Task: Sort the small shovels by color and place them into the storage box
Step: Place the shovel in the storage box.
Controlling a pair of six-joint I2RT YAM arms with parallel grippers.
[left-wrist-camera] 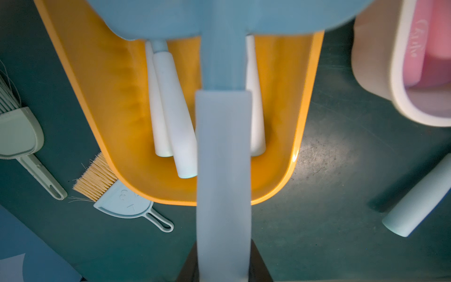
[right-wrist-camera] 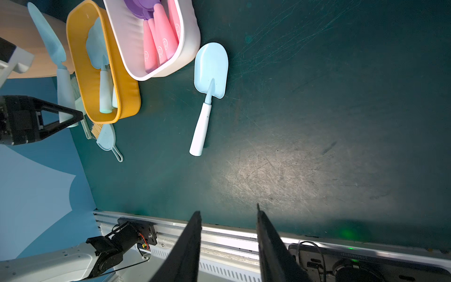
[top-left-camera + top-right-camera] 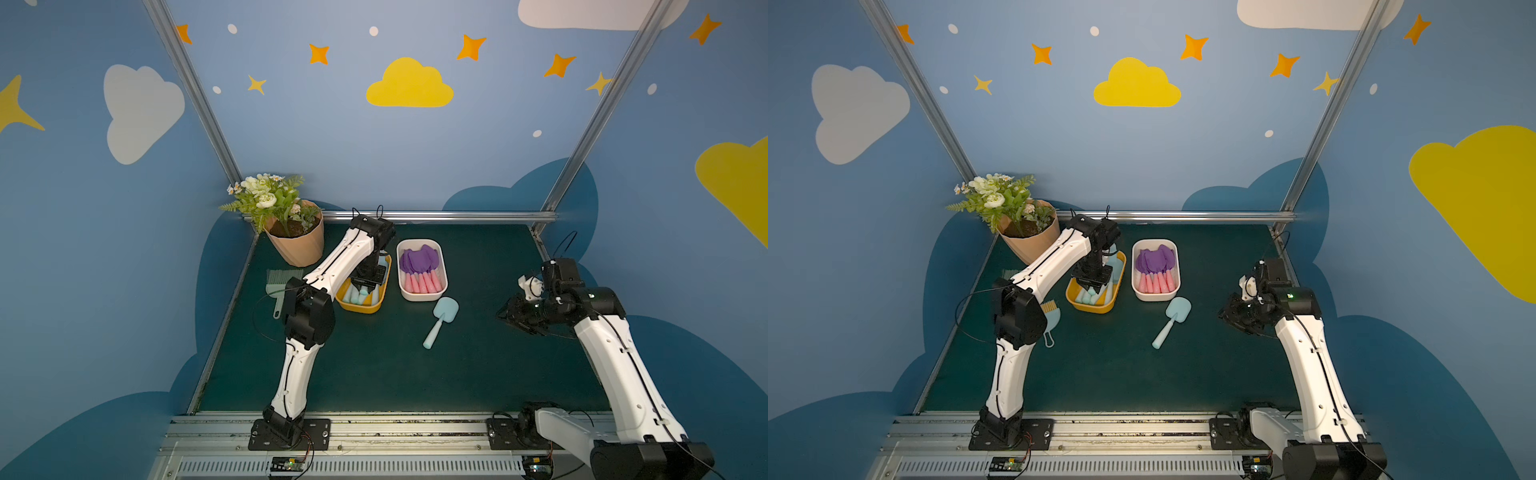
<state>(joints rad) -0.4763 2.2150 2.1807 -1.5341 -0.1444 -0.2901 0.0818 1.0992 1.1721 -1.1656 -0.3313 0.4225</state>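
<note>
Two storage tubs stand side by side on the green table (image 3: 374, 374): a yellow-orange tub (image 3: 360, 308) and, at its 3 o'clock, a white tub (image 3: 422, 297), near but apart. The white tub holds the purple shovels (image 3: 417, 259), blades toward 12 o'clock and pink handles toward 6. I count five or six, but the overlapping blades leave the number unsure. The yellow-orange tub holds pale blue shovels (image 1: 175, 109), and three mint handles show in the left wrist view. Another blue one, the held shovel (image 1: 223, 146), hangs above that tub, its handle clenched in the left hand (image 3: 368, 284). One loose shovel (image 3: 442, 316), also pale blue, lies flat on the table just beside the white tub at its 5 o'clock, handle pointing to 7. The right hand (image 2: 228, 210) hovers well apart at 3 o'clock from the loose shovel, fingers spread, grasping nothing. One peach flowerpot (image 3: 297, 249) holding greenery and white blooms stands at 10 o'clock from the yellow-orange tub.
</note>
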